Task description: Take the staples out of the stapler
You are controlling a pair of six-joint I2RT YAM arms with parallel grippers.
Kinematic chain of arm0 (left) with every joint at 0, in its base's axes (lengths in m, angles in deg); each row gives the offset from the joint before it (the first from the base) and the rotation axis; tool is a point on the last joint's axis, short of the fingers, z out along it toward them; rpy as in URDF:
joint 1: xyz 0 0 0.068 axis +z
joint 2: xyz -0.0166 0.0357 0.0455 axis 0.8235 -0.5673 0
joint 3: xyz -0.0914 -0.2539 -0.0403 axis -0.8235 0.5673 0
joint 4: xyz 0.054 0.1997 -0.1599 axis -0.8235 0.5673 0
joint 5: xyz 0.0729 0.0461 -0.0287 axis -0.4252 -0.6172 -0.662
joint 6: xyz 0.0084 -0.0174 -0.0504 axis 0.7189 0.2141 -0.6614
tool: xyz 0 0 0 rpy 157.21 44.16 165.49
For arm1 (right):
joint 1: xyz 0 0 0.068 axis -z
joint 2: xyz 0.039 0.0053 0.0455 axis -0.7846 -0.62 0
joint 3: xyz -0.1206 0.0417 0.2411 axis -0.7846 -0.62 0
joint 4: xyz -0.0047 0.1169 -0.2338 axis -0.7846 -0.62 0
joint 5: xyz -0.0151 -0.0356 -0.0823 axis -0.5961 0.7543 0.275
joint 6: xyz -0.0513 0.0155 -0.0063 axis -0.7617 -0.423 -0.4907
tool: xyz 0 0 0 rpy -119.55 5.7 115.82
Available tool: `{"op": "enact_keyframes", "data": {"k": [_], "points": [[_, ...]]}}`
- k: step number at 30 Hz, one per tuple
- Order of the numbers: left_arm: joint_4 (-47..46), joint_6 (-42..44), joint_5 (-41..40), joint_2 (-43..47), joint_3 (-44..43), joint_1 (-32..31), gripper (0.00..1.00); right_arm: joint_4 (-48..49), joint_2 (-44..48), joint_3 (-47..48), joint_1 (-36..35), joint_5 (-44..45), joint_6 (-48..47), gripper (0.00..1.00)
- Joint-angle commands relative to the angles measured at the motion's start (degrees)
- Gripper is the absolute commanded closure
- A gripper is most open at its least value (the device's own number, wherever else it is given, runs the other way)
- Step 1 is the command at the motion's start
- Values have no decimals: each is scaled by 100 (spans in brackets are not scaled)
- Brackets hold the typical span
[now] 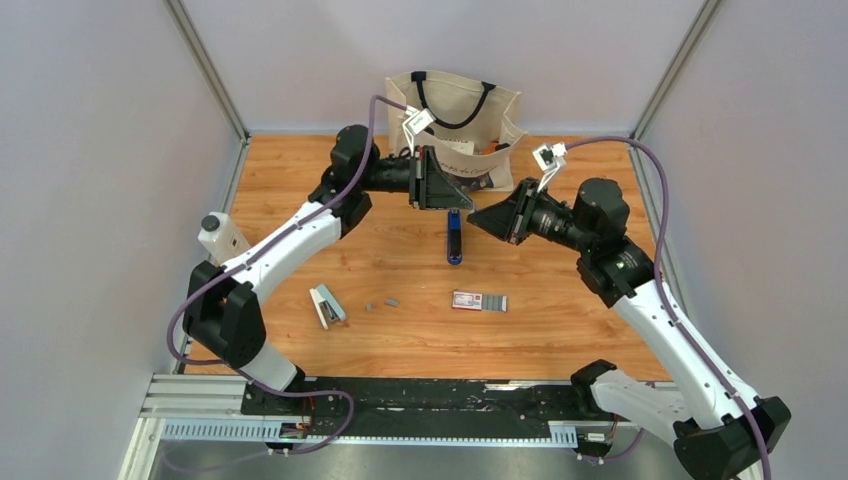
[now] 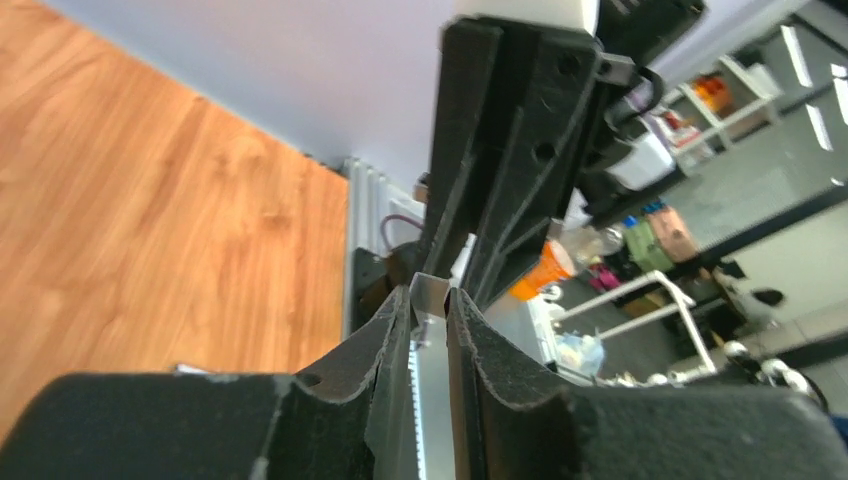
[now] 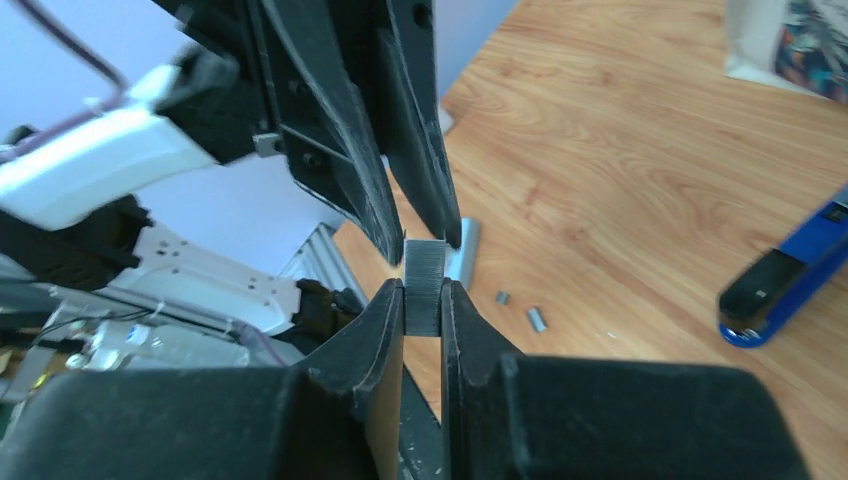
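Nearest the left wrist lens, the left end effector (image 2: 428,308) is pinched narrow on a short strip of silvery-grey metal staples (image 2: 431,285), evidently steadying one end. Right wrist view: the right end effector (image 3: 422,290) clamps the opposite end, so both grip the strip, which I judge to be a handover. Top view: the strip is held above the wooden surface (image 1: 560,340). The slim dark blue stapler (image 1: 455,240) lies free on it, nearer the far edge than the near edge.

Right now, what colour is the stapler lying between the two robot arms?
The stapler is dark blue with black parts; the right wrist view shows it best.
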Motion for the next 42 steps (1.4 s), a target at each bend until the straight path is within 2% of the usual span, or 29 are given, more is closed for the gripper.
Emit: {"op": "enact_keyframes", "data": {"k": [1,4,6,8,15,20,23,30,34,42], "points": [[4263,3602,-872,66,-1016,106,69,-816,388,-215,0,178,-455,97],[4906,4106,-1162,13,-1192,114,51,-1097,468,-321,26,310,-569,97],[5100,4247,-1215,-65,-1227,114,30,-1343,468,-348,44,424,-657,98],[5259,4379,-1216,-145,-1219,114,21,-1484,476,-426,87,503,-727,98],[5504,5248,-1777,-881,-1253,-35,20,-1853,652,-918,298,652,-771,97],[6120,5934,-2050,-1743,-1780,-465,19,-2441,1029,-1200,509,995,-912,97],[6113,6234,-2209,-1868,-1755,-711,20,-2740,1249,-1341,632,1092,-982,97],[6138,6304,-2657,-2078,-1641,-1098,30,-3049,1101,-1570,650,1373,-1009,96],[6173,6418,-2727,-2228,-1588,-1230,40,-3146,767,-1569,641,1523,-921,96],[6261,6436,-2666,-2465,-1535,-1248,46,-3040,345,-1701,641,1629,-780,96]]}}
